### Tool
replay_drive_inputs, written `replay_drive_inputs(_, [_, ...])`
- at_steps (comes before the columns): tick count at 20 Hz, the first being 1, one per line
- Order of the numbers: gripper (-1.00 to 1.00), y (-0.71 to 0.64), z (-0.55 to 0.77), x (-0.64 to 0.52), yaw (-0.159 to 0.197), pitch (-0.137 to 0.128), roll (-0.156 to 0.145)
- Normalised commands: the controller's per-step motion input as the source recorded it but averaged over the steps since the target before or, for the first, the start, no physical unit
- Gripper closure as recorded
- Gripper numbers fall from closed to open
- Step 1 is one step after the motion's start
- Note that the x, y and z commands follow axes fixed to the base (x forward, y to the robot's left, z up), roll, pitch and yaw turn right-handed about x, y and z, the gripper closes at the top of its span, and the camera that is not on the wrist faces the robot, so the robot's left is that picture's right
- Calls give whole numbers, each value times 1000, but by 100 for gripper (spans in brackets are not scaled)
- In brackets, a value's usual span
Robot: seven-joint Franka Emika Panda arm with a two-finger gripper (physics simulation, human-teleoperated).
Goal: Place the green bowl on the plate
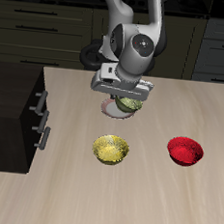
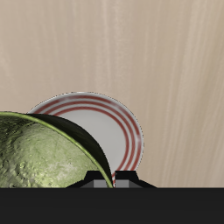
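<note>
Sitting right under the gripper [image 1: 128, 94], the green bowl [image 1: 130, 103] shows in the exterior view only as a small olive patch below the hand's body, with the plate [image 1: 112, 108] peeking out beside and beneath it as a pale sliver with a reddish edge. That view does not settle whether the bowl rests on the plate or hangs just above it.

The wrist view gives what the exterior view hides. There the bowl [image 2: 44, 157] fills a large part of the picture, its glossy speckled inside and thin rim plain to see, and it overlaps the plate [image 2: 109, 127], whose white-grey centre and red-striped rim lie flat on the table [image 2: 157, 52]. The rim of the bowl runs straight to the 2 dark fingertips [image 2: 87, 181], which sit close together at that rim, so the fingers appear pinched on the bowl's edge. The bowl looks tilted toward the camera.

The exterior view alone shows the wider scene: a yellow bowl [image 1: 110, 149] nearer the table's front edge, a red bowl [image 1: 185, 149] well apart from it, and a dark drawer unit [image 1: 17, 114] at the table's side, with the arm [image 1: 128, 14] reaching down from the back.
</note>
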Motion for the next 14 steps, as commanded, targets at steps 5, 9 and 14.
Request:
replay_drive_inputs(5, [-100, -12, 47, 43, -37, 15, 62])
replay_drive_inputs(9, [-100, -52, 136, 61, -12, -11, 9])
replay_drive_inputs(14, [-100, -16, 55, 32, 3, -8, -3])
